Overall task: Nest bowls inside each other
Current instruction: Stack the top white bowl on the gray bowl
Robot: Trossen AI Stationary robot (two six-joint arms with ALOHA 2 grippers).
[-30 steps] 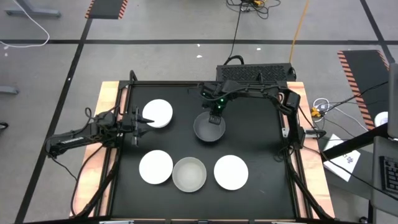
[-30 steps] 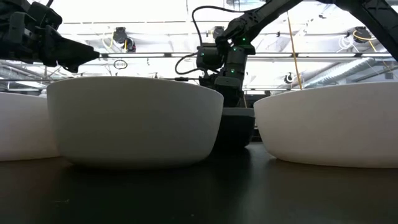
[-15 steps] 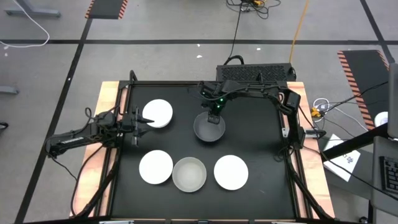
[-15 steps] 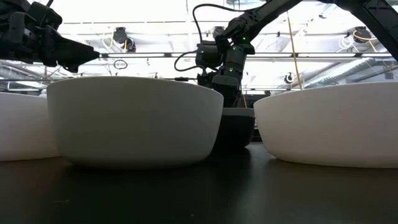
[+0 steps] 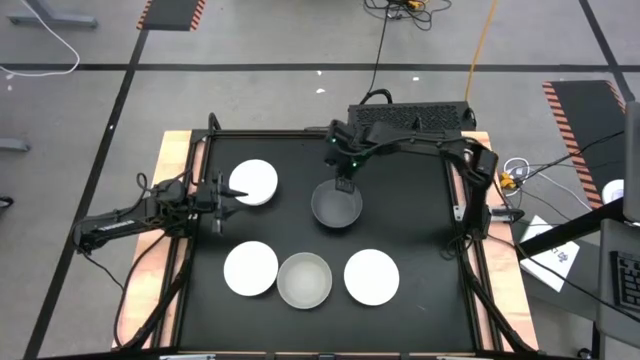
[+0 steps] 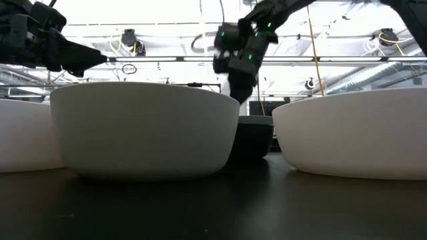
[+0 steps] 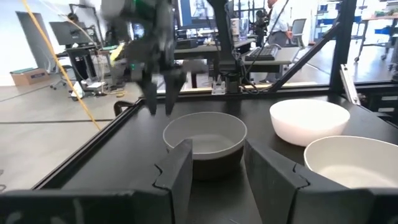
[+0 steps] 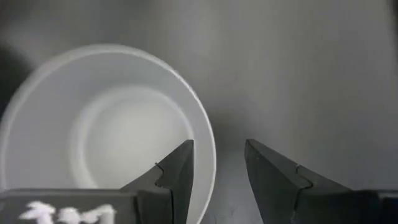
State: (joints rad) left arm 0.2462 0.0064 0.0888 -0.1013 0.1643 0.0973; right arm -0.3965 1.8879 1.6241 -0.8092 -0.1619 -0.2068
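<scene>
Dark round bowl (image 5: 336, 205) sits alone now; right gripper (image 5: 343, 178) has lifted off its rim, fingers apart and empty, hovering just above its far edge.

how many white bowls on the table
3. One white bowl sits at the far left by the left gripper; another is near left, and the third near right. A bowl nested inside the dark bowl could be hidden.
</scene>
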